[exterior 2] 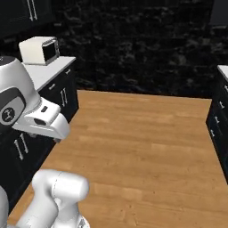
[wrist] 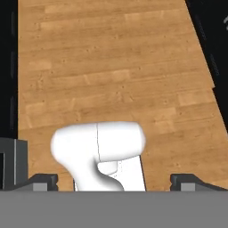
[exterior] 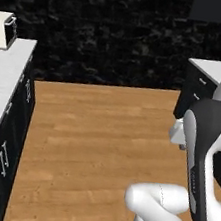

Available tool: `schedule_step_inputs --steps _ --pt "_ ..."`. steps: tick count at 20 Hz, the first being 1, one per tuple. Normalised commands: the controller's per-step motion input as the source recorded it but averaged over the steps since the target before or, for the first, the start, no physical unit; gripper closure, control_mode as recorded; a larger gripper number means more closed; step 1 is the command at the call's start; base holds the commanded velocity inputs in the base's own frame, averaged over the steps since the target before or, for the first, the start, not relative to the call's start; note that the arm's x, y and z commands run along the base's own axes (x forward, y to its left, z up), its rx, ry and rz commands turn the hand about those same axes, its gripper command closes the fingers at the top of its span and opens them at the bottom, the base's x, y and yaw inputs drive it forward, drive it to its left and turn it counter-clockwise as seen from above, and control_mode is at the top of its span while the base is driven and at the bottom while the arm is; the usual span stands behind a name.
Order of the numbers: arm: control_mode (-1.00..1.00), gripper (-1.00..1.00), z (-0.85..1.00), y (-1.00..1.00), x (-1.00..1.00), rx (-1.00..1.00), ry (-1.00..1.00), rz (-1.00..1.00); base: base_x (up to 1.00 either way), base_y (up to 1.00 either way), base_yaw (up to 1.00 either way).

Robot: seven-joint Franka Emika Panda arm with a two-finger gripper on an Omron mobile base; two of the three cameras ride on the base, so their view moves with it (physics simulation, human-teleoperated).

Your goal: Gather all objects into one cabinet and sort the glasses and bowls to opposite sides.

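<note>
Wall cabinet [exterior 2: 20, 15], black, hangs far left above a toaster oven [exterior 2: 40, 50], well apart from the wide-spread claw [wrist: 115, 181] over wooden floor [wrist: 111, 67].

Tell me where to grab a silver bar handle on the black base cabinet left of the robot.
Take the bar handle near the middle of its length, coming straight at the cabinet front from the wooden floor side. The bar stands upright and seems to stand off the door, so the open jaws should probably close across it, one on each side.
</note>
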Motion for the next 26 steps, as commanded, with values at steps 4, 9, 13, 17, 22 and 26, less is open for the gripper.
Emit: schedule_step_inputs --steps 4,9,13,17,22,26 --pt "1.00 -1.00 0.00 0.00 0.00 0.00 0.00 0.00 1.00 0.00 -0.02" --pt "1.00 -1.00 0.00 0.00 0.00 0.00 0.00 0.00 1.00 0.02 -0.04" --pt "1.00 -1.00 0.00 0.00 0.00 0.00 0.00 0.00 1.00 0.13 -0.09" --pt "1.00 -1.00 0.00 0.00 0.00 0.00 0.00 0.00 1.00 0.05 -0.09" --pt "1.00 -1.00 0.00 0.00 0.00 0.00 0.00 0.00 1.00 0.00 -0.16" --pt "1.00 -1.00 0.00 0.00 0.00 0.00 0.00 0.00 1.00 0.08 -0.24"
